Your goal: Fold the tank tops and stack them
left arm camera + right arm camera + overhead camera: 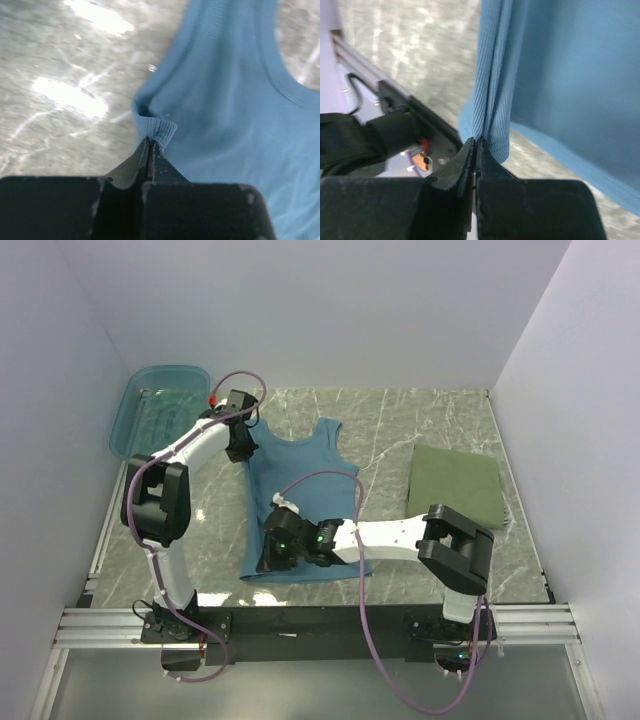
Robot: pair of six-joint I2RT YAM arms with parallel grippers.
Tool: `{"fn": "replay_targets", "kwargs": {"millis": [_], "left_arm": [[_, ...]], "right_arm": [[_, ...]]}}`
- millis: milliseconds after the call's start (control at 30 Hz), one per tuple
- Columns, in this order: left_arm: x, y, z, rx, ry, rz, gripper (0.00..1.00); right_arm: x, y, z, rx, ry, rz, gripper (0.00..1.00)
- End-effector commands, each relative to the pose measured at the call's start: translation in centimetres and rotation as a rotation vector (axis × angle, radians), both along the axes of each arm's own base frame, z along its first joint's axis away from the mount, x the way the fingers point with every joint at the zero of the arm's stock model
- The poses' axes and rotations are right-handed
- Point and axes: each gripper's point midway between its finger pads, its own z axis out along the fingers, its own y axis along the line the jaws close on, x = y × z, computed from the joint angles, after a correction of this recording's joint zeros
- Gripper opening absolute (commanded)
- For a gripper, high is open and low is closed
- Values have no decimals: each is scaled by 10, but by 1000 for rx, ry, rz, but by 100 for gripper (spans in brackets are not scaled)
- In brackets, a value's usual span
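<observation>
The right gripper (474, 144) is clenched on a hem corner of the teal-blue tank top (300, 480), which spreads over the counter (400, 425) beyond it. Farther off, the left gripper (150, 142) pinches its side edge at the underarm. The folded olive tank top (455, 487) lies well right of both.

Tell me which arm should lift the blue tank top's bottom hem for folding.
Right. The right gripper is shut on the blue tank top at its near hem corner; the left gripper pinches the side edge at the underarm.
</observation>
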Motion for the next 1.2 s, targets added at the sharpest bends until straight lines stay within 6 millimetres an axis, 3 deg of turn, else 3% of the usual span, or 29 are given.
{"fn": "replay_targets", "kwargs": {"millis": [0,200,500,900,1167], "left_arm": [[18,-16,26,-6,-85,1,1],[15,-52,20,-22,-74,-59,1],[15,-86,13,-31,-68,-107,1],[12,-106,2,-31,-63,-153,1],[12,-109,0,-39,-74,-173,1]], "right_arm": [[4,-7,14,63,-7,-41,0],[0,-35,-6,29,12,-88,0],[-5,-58,-20,32,24,-134,0],[-9,-81,-36,22,26,-182,0],[-8,-92,-32,52,12,-213,0]]}}
